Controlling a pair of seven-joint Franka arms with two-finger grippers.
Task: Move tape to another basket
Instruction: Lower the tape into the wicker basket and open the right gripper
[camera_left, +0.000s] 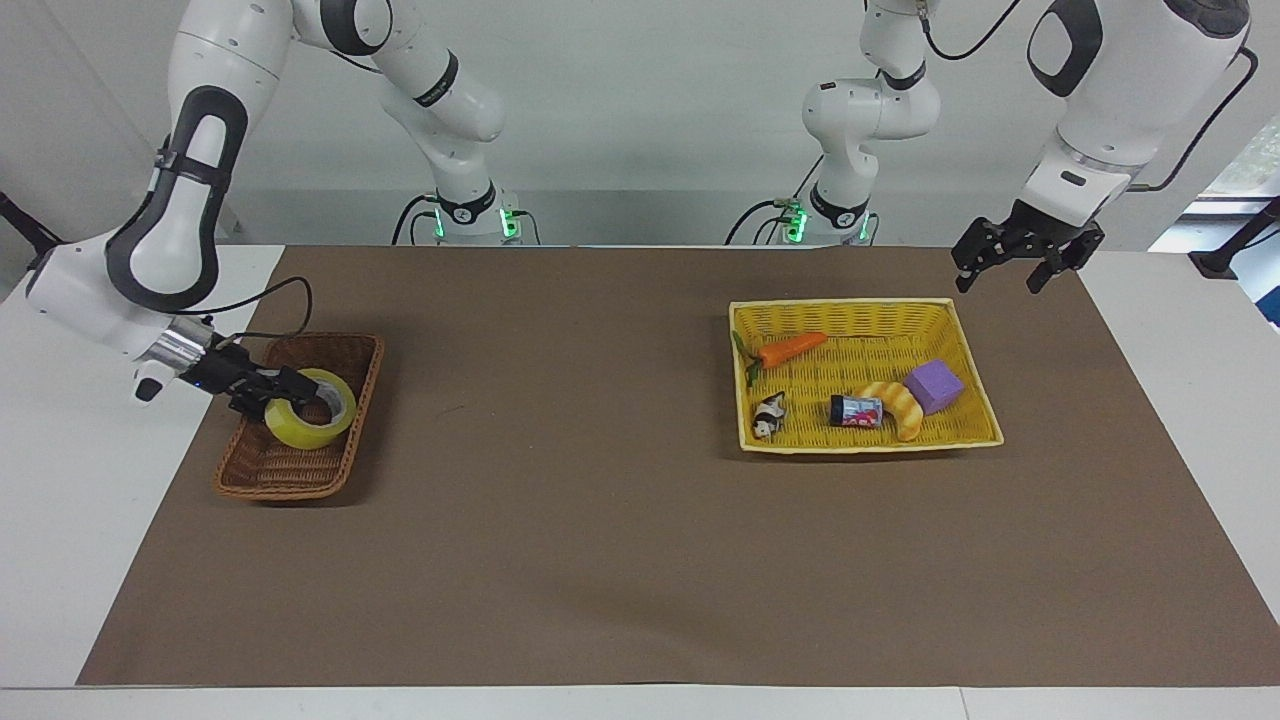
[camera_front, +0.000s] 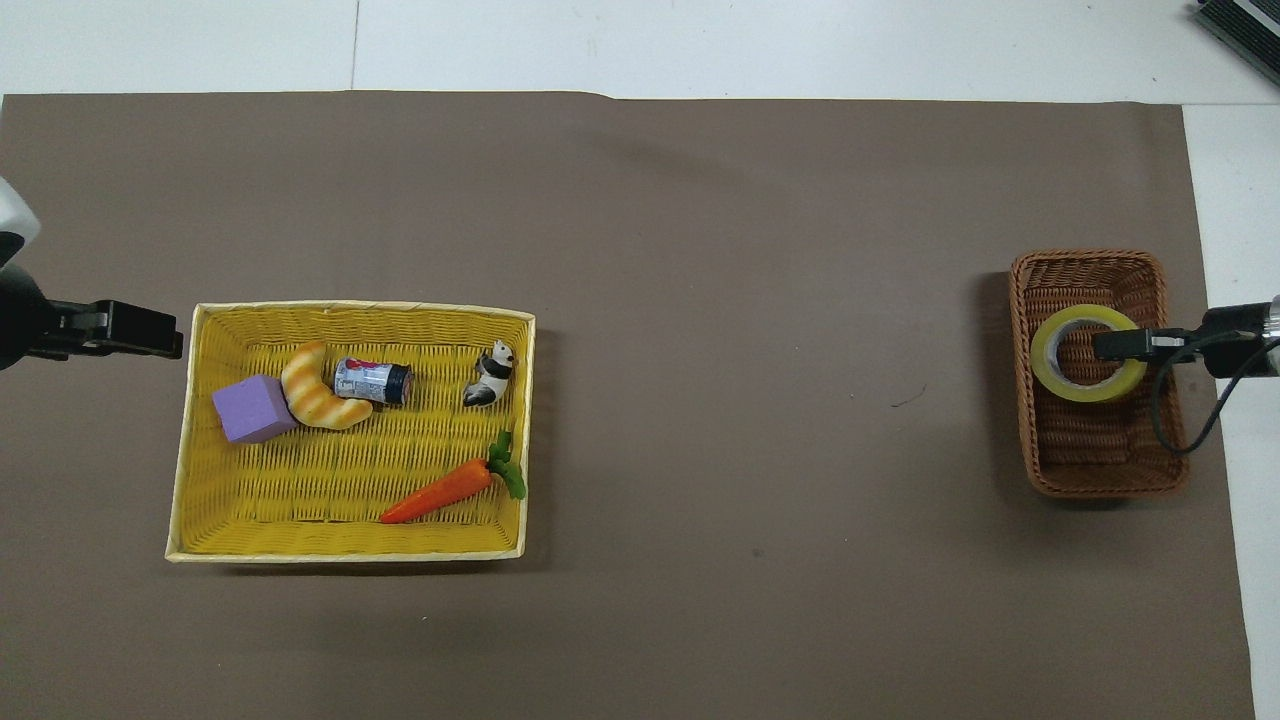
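The tape (camera_left: 300, 432), a yellowish roll, sits low in the dark-brown wicker basket (camera_left: 290, 490) at the right arm's end of the table. My right gripper (camera_left: 298, 391) is shut on the roll's wall, one finger inside the ring, reaching in over the basket's side. In the overhead view the tape (camera_front: 1046, 358) lies in the half of the basket (camera_front: 1100, 488) farther from the robots, with the right gripper (camera_front: 1108, 345) on it. My left gripper (camera_left: 1010, 265) hangs open and empty in the air beside the yellow basket and waits; it also shows in the overhead view (camera_front: 150, 335).
The yellow woven basket (camera_left: 860, 445) at the left arm's end holds a carrot (camera_left: 795, 347), a purple block (camera_left: 933, 386), a croissant (camera_left: 895, 403), a can (camera_left: 856, 410) and a panda figure (camera_left: 769, 415). Brown mat lies between the baskets.
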